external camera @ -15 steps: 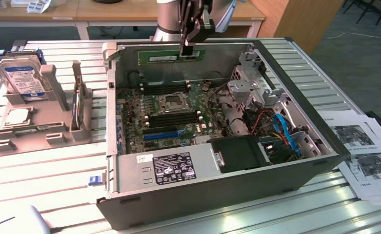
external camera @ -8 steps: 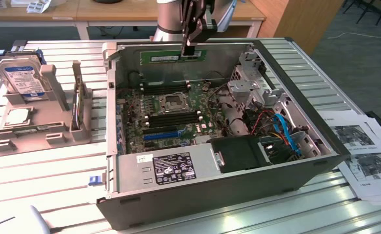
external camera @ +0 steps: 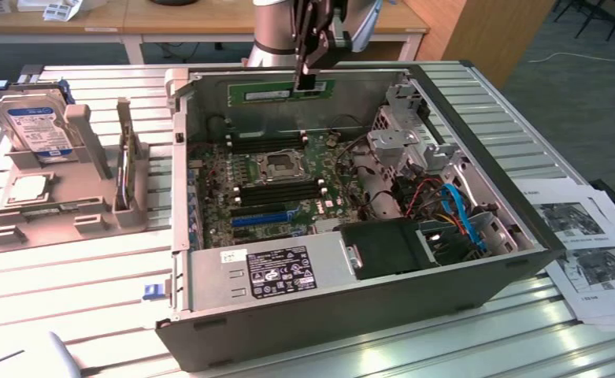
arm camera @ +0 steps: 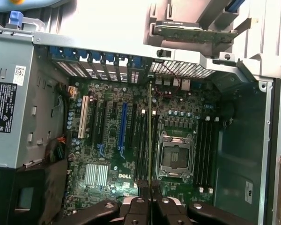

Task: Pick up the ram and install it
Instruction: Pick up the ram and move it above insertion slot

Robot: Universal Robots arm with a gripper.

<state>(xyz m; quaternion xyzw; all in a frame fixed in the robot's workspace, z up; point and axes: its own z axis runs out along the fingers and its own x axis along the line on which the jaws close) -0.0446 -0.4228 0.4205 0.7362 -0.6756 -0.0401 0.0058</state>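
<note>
Gripper: the gripper is hanging over the far side of the open computer case, with its jaws squeezed nearly together on a thin board.
Held: it is gripping the ram by the upper edge. The green stick is lying level, white sticker facing the exterior view.
Ram position: it is hovering up near the case's far rim, above the motherboard, and is not seated in any slot.
From the wrist: the stick is showing edge-on as a thin line between the fingers. It is running over the black memory slots, between the blue slot and the CPU socket.
Inside the case: the power supply is sitting at the near end.
Off to the exterior view's left: a hard drive is standing in a grey rack, well apart from the arm.
Exterior view's right: printed papers are lying on the table.
</note>
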